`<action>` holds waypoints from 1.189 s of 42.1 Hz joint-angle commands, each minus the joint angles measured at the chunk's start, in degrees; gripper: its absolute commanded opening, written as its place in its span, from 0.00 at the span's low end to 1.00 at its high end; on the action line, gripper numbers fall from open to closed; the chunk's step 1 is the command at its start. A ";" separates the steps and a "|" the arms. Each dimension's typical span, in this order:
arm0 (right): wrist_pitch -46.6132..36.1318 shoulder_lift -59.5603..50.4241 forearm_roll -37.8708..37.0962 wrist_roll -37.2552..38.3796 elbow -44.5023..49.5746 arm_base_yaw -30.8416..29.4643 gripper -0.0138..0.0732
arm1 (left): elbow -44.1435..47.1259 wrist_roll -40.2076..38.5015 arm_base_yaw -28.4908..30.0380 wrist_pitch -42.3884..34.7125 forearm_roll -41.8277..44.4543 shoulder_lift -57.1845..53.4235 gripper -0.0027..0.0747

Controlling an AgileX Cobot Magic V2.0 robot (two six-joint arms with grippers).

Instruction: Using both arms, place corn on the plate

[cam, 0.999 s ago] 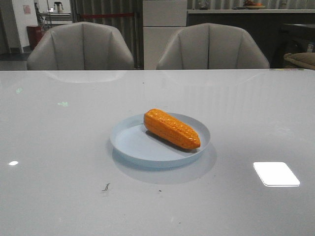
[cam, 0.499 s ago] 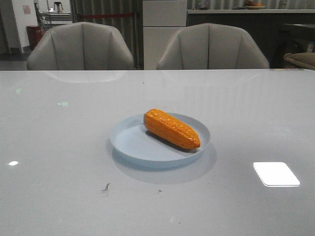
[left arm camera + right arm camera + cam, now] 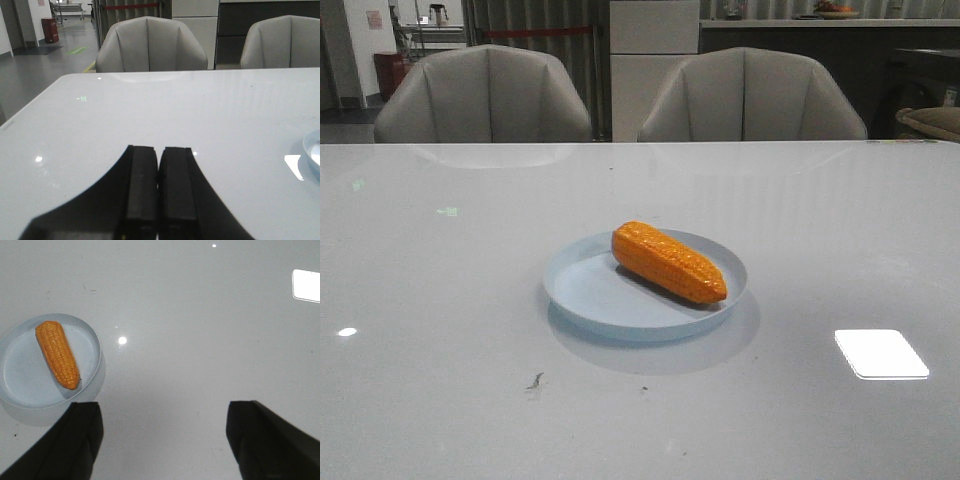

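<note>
Corn: the orange-yellow bumpy toy corn cob (image 3: pixel 669 262) lies flat inside the plate, toward its far right part, tapered end pointing front-right.
Plate: the round pale-blue shallow plate (image 3: pixel 590 292) sits mid-table on the glossy grey tabletop (image 3: pixel 440 300).
Left gripper (image 3: pixel 159 187): black fingers pressed together, nothing between them, low over bare table, the plate's edge just showing at the side.
Right gripper (image 3: pixel 162 440): dark fingers spread wide apart, empty, above the table beside the plate.
Backdrop: two grey padded chairs (image 3: pixel 485 95) behind the table.

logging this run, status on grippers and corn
Left gripper shut, empty. Right gripper open, empty. Orange-yellow bumpy toy corn cob lying on round pale-blue plate. Nothing in the way.
</note>
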 commanded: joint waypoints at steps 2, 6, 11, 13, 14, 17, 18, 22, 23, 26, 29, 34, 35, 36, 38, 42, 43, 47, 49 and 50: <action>-3.97 -0.37 -0.08 -0.16 -1.47 -0.39 0.87 | 1.96 0.00 -0.12 -6.50 -0.56 -1.25 0.16; -3.97 -0.37 -0.08 -0.16 -1.47 -0.39 0.87 | 2.09 0.00 -0.12 -4.27 -0.56 -1.25 0.16; -3.97 -0.37 -0.08 -0.16 -1.47 -0.39 0.87 | 2.09 0.00 -0.12 -4.27 -1.07 -1.16 0.16; -3.97 -0.37 -0.08 -0.16 -1.47 -0.39 0.87 | 2.09 0.00 -0.12 -4.27 -1.07 -1.16 0.16; -3.97 -0.37 -0.08 -0.16 -1.47 -0.39 0.87 | 2.09 0.00 -0.12 -4.27 -1.07 -1.16 0.16; -3.97 -0.37 -0.08 -0.16 -1.47 -0.39 0.87 | 2.09 0.00 -0.12 -4.37 -1.07 -1.16 0.16; -3.97 -0.37 -0.08 -0.16 -1.47 -0.39 0.87 | 2.09 0.00 -0.12 -4.37 -1.07 -1.16 0.16; -3.97 -0.37 -0.08 -0.16 -1.47 -0.39 0.87 | 2.09 0.00 -0.12 -4.37 -1.07 -1.16 0.16; -3.97 -0.37 -0.08 -0.16 -1.47 -0.39 0.87 | 2.09 0.00 -0.12 -4.37 -1.07 -1.16 0.16; -3.97 -0.37 -0.08 -0.16 -1.47 -0.39 0.87 | 2.09 0.00 -0.12 -4.37 -1.07 -1.16 0.16; -3.97 -0.37 -0.08 -0.16 -1.47 -0.39 0.87 | 2.09 0.00 -0.12 -4.37 -1.07 -1.16 0.16; -4.62 -0.37 -2.63 -0.16 -1.47 -0.46 0.87 | 2.09 0.00 -0.12 -4.37 -1.07 -1.16 0.16; -4.62 -0.37 -3.60 -0.16 -1.47 -0.46 0.87 | 2.09 0.00 -0.12 -4.37 -1.07 -1.16 0.16; -4.62 -0.37 -4.41 -0.16 -1.47 -0.46 0.87 | 2.09 0.00 -0.12 -4.37 -1.07 -1.16 0.16; -4.62 -0.37 -5.58 -0.16 -1.47 -0.46 0.87 | 2.09 0.00 -0.12 -4.37 -1.07 -1.16 0.16; -4.50 -0.86 -7.90 -0.30 -1.47 -0.41 0.87 | 2.09 0.00 -0.12 -4.37 -1.07 -1.16 0.16; -4.37 -1.19 -8.36 -0.30 -1.47 -0.50 0.87 | 2.09 0.00 -0.12 -4.37 -1.07 -1.16 0.16; -4.15 -3.55 -7.85 -0.30 -0.94 -0.50 0.80 | 2.09 0.00 -0.12 -4.37 -1.07 -1.16 0.16; -4.66 -4.49 -6.57 -0.30 -0.14 -0.50 0.74 | 2.09 0.00 -0.12 -4.37 -1.07 -1.16 0.16; -5.08 -5.33 -6.04 -0.30 0.33 -0.50 0.68 | 2.09 0.00 -0.12 -4.37 -1.07 -1.16 0.16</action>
